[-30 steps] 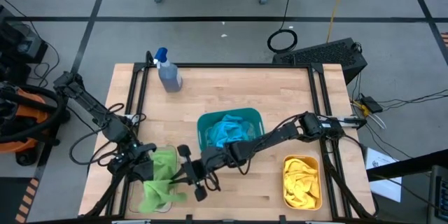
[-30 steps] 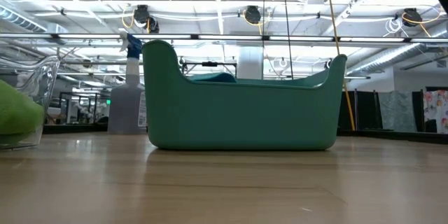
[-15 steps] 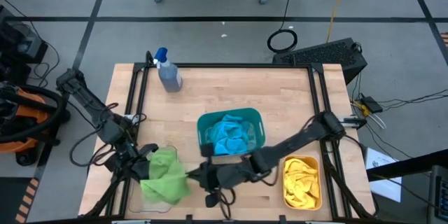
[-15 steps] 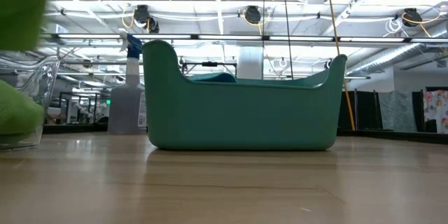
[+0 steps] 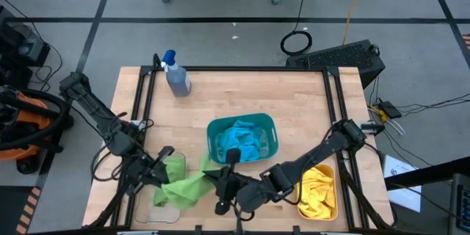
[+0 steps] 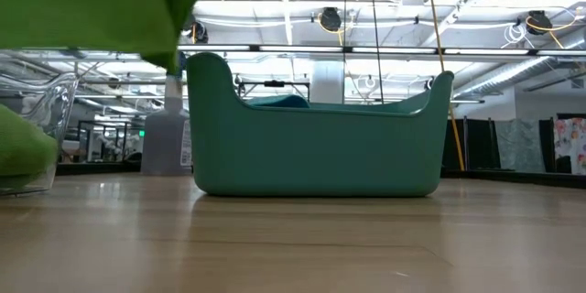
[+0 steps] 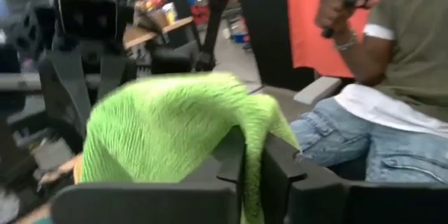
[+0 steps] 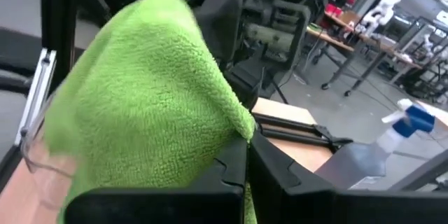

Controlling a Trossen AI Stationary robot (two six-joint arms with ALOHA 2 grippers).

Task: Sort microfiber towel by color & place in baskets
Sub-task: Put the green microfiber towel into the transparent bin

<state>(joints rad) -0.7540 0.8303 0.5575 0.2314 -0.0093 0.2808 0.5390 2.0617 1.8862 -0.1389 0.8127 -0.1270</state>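
Both arms reach high over the wooden surface's point(image 5: 294, 103) near edge. The left pincer point(image 5: 163, 163) and right pincer point(image 5: 219, 178) are each clamped on the lime green microfiber towel point(image 5: 185, 183), stretched between them above the clear see-through plastic tub point(image 6: 37, 137). Only the left wrist view shows a seated person point(image 7: 392, 77) beyond.

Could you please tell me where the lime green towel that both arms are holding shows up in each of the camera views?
High view: the green towel stretches between the left hand and the right hand, at the table's front left.
Low view: it hangs in the top left corner.
Left wrist view: it drapes over that arm's fingers.
Right wrist view: it fills the left half.
Shared landmark: the spray bottle, also in the right wrist view.
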